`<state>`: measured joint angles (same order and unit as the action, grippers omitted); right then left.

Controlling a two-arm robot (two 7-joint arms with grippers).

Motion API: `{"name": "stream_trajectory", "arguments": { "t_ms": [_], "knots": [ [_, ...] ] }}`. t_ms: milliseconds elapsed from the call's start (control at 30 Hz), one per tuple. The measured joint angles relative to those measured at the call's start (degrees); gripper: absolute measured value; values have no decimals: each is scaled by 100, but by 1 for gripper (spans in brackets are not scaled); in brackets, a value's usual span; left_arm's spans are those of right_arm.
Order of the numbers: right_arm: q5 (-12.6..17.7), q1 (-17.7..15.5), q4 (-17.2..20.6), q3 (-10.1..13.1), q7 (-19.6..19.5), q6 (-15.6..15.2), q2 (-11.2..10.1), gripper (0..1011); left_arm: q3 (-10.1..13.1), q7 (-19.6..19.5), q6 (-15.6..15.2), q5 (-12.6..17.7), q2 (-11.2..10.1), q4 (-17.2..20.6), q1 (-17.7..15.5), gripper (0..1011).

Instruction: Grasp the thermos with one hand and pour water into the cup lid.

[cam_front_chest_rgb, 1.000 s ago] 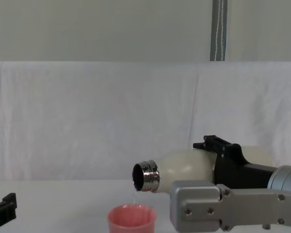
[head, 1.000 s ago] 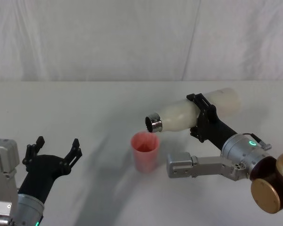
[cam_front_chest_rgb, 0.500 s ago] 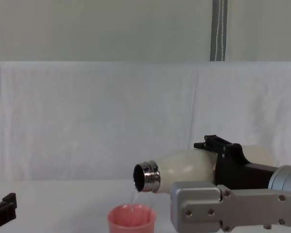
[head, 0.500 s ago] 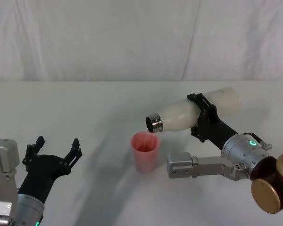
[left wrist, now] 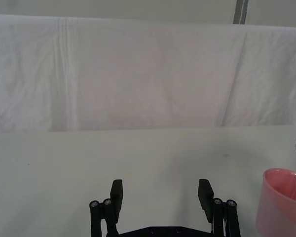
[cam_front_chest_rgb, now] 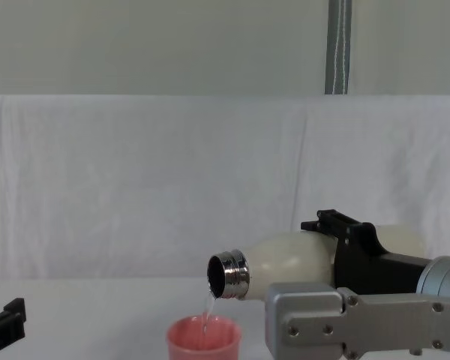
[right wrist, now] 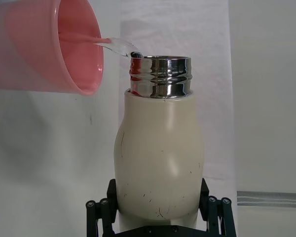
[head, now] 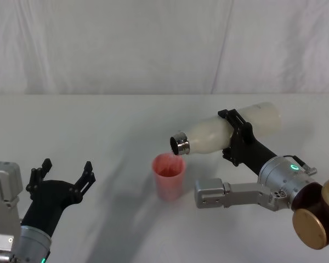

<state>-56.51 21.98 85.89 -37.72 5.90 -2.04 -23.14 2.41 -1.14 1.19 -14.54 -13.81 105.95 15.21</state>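
Now the right gripper is closed around the middle of the thermos, one finger on each side of the cream body, and holds it in the air over the white table. The thermos lies almost flat. Its long axis runs from the far right, where the bottom is, to the near left, where the steel neck is, and the neck end is a little lower than the bottom.

The cup lid stands upright on the table, directly under the neck and slightly to the near left of it. In the chest view a thin stream of water falls from the lower edge of the mouth into the pink cup lid. The right wrist view also shows the water leaving the steel rim and entering the cup lid. I think the pouring step is in progress. What matters for the next move is that the mouth stays above the cup lid opening while the tilt changes, otherwise water may land on the table.

The left gripper is parked at the near left, well apart from the cup lid, with its fingers spread wide and nothing between them.
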Motion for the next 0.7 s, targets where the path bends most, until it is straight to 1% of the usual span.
{"name": "stream_trajectory", "arguments": {
  "t_ms": [700],
  "knots": [
    [-4, 3, -9, 11, 11, -7, 3, 948, 0, 0, 0, 0, 0, 0, 0, 1001]
  ]
}}
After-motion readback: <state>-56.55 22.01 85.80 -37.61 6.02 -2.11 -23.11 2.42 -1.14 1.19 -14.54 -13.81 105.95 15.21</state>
